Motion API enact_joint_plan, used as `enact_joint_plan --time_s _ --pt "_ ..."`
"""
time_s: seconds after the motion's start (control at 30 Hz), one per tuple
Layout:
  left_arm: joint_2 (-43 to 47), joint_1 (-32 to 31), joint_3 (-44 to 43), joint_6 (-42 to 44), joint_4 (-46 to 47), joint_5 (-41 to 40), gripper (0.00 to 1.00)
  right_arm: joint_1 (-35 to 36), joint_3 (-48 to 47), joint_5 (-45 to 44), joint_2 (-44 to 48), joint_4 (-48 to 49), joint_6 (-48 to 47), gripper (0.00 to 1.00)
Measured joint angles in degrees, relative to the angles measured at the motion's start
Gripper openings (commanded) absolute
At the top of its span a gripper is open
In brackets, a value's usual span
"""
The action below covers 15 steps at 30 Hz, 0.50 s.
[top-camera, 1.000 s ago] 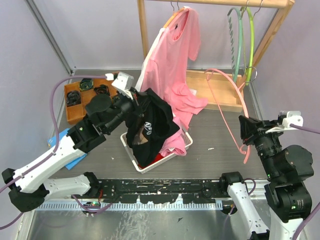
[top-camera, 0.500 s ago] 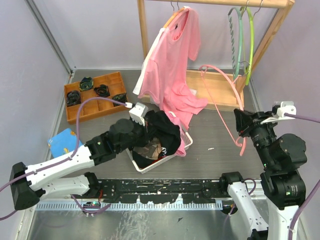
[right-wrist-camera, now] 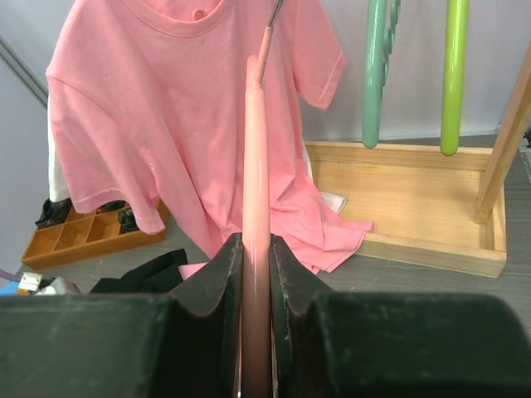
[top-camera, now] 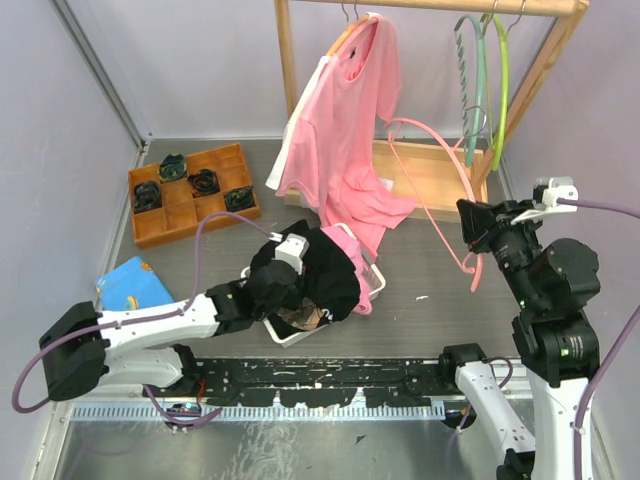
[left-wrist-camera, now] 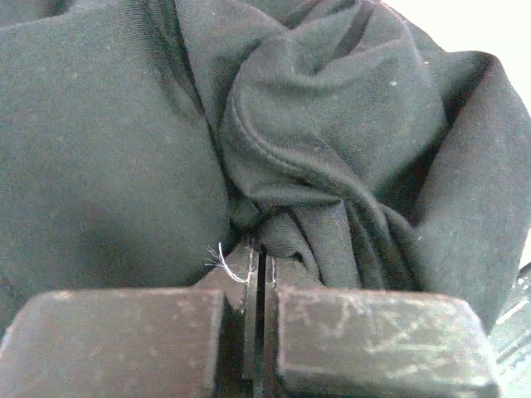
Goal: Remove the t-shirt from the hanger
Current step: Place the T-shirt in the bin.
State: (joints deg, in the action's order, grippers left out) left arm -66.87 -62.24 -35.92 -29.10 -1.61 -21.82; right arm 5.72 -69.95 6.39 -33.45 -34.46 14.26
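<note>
You have pale lilac walls (top-camera: 200, 70) on three sides. At the back-left corner a grey metal post (top-camera: 100, 70) runs down at a slant. Below them lies a dark grey table top (top-camera: 430, 270), evenly lit, with only soft shadows. At the back you see a wooden clothes rack (top-camera: 286, 60): a top rail, an upright, a slanted brace on the right, and a shallow wooden base tray (top-camera: 440, 180). Along your near edge runs a black strip (top-camera: 330, 375), scuffed white.
</note>
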Motion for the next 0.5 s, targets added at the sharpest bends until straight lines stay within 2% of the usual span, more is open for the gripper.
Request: enact_joint_plan --time_s 0.2,0.33,0.37,0.47,0.5 --pt "-6.8 -0.2 -0.5 -0.8 2.0 -1.2 0.0 0.0 0.0 -0.5 -4.8 2.0 -0.6 0.01" --pt "-7.0 -0.2 -1.7 -1.0 0.5 -1.2 0.01 0.0 -1.7 -1.9 -9.0 2.3 -1.7 0.01" --pt "-6.5 -0.2 -1.9 -1.0 -0.3 -1.1 0.07 0.0 -2.5 -2.4 -9.9 2.4 -2.0 0.01" --pt "-3.1 -0.2 -2.9 -0.2 -4.4 -0.1 0.4 -0.1 -5.5 -3.7 -13.1 2.4 -3.2 0.01" --pt "-1.7 -0.2 -3.5 0.5 -5.8 0.5 0.45 -0.1 -6.7 -4.0 -14.1 2.7 -3.6 0.01"
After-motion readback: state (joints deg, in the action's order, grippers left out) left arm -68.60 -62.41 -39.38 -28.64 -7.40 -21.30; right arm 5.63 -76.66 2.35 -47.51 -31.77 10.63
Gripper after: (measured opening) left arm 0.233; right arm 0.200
